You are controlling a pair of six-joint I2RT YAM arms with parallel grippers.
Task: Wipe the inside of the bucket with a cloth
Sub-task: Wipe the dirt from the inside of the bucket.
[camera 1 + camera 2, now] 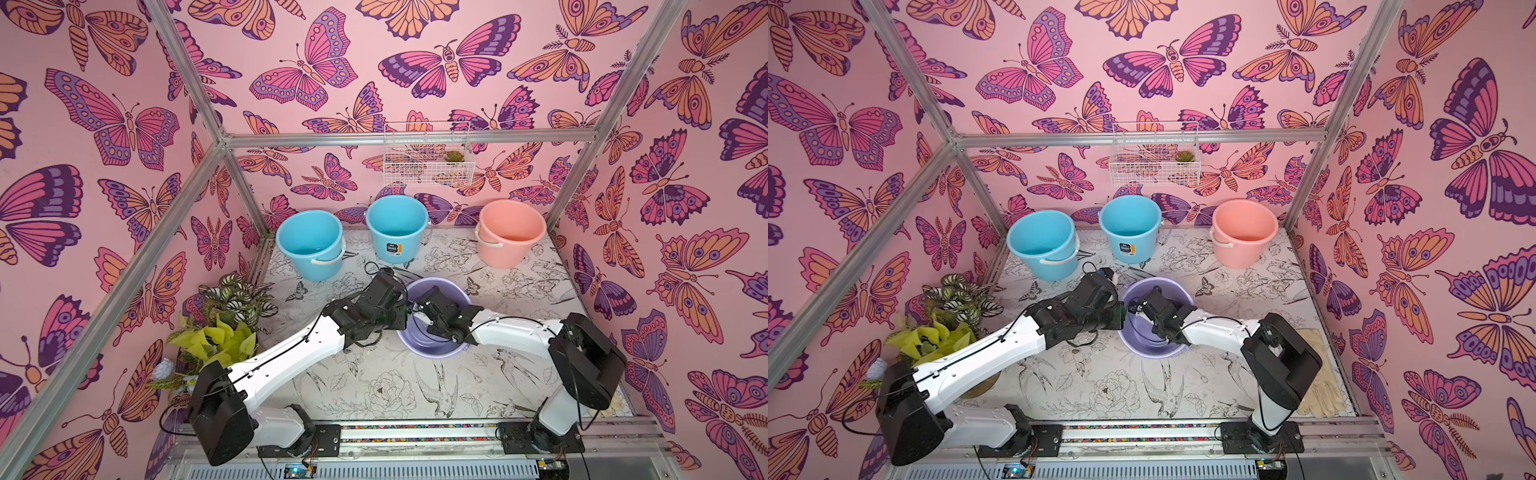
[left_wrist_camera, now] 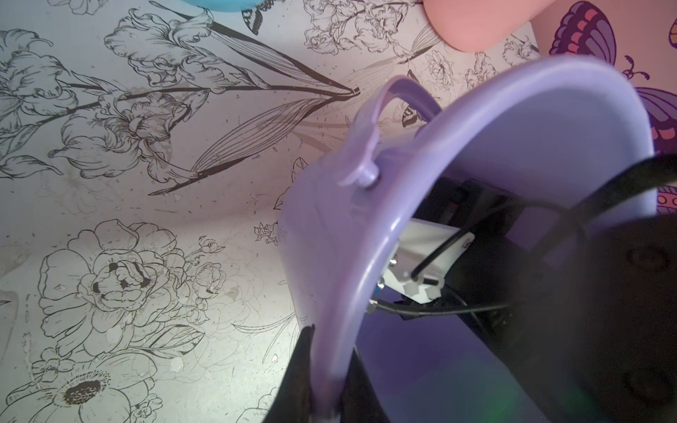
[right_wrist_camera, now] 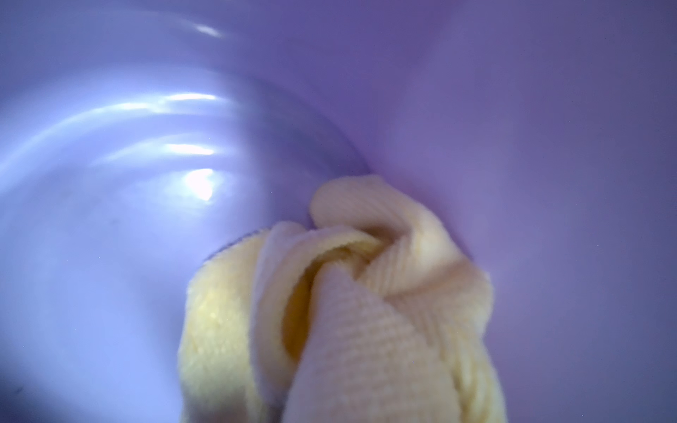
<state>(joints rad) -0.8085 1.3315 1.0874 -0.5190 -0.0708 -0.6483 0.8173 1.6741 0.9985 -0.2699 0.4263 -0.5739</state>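
- The lavender bucket (image 1: 428,348) stands in the middle of the desk (image 1: 374,386), in front of two blue buckets (image 1: 309,245) (a pink one (image 1: 511,235) sits off to one side).
- The left jaws clench its rim, pinching the wall from both sides.
- The right jaws, down inside, grasp the bunched yellow cloth (image 3: 366,311) against the inner wall.

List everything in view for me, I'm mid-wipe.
Lavender round plastic bucket: one, lavender, table centre.
Sky-blue round plastic buckets: two, sky-blue, back.
Salmon-pink round plastic bucket: one, salmon-pink, back right.
Pale-yellow towel-like cloth: one, pale-yellow, inside lavender bucket.
White wire basket: one, white, back wall.
Leafy potted plants: at least two, green and yellow-green, left side.
Tan glove-like flat piece: one, tan, front right.
Left claw: one, black, shut on lavender bucket's rim.
Right claw: one, black-and-white, inside that bucket, gripping cloth.
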